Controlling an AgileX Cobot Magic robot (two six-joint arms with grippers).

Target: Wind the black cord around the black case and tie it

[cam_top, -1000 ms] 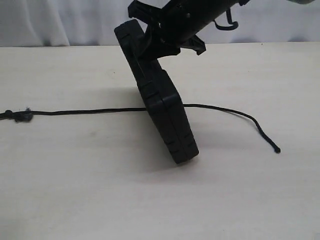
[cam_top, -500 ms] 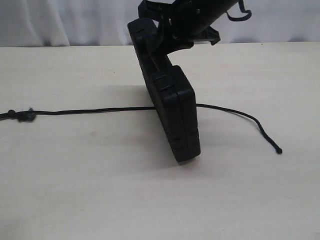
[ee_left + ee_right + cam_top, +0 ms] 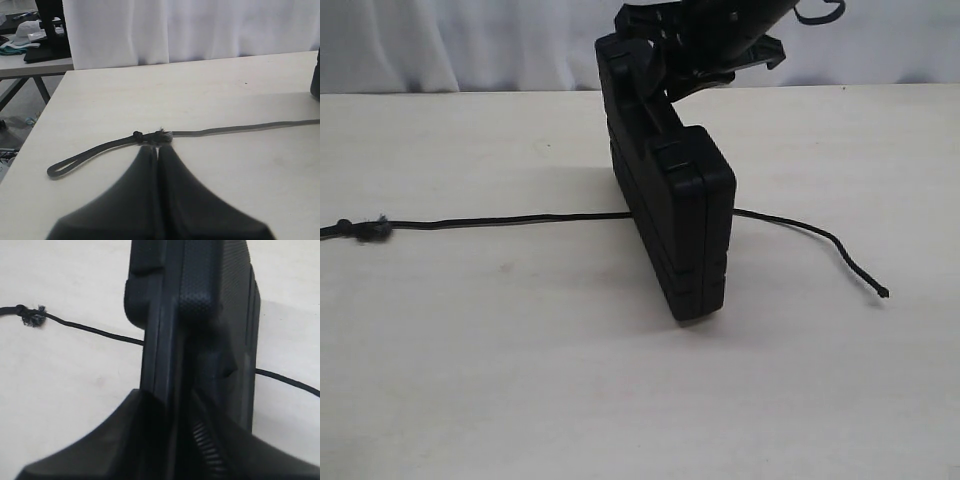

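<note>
**Case on edge over the cord, right pincer at its top**

Flat rectangular matte black plastic case stands on a narrow edge near the middle of the pale tabletop. It is close to upright, ribbed faces to the sides and one rounded-corner end toward the exterior camera.

Long thin black braided cord lies flat across the tabletop from side to side. It disappears at the foot of the case on the left and comes out again on the right. From there it curves toward the near edge and ends in a small knotted tip, well apart from the case. On the left stretch sits a small frayed knot. Beyond it, the left wrist view shows the cord ending in a narrow loop lying on the tabletop.

Right pincer reaches down from above and straddles the case's upper edge, one finger on each face. Cannot tell whether it is clamping the case or standing slack around it.

Left pincer is clenched, its two fingers pressed flat together with nothing seen between them. In its own camera the tips line up just beside the frayed knot. I cannot tell whether they touch the cord.

White curtain hangs behind the far edge of the tabletop.
</note>
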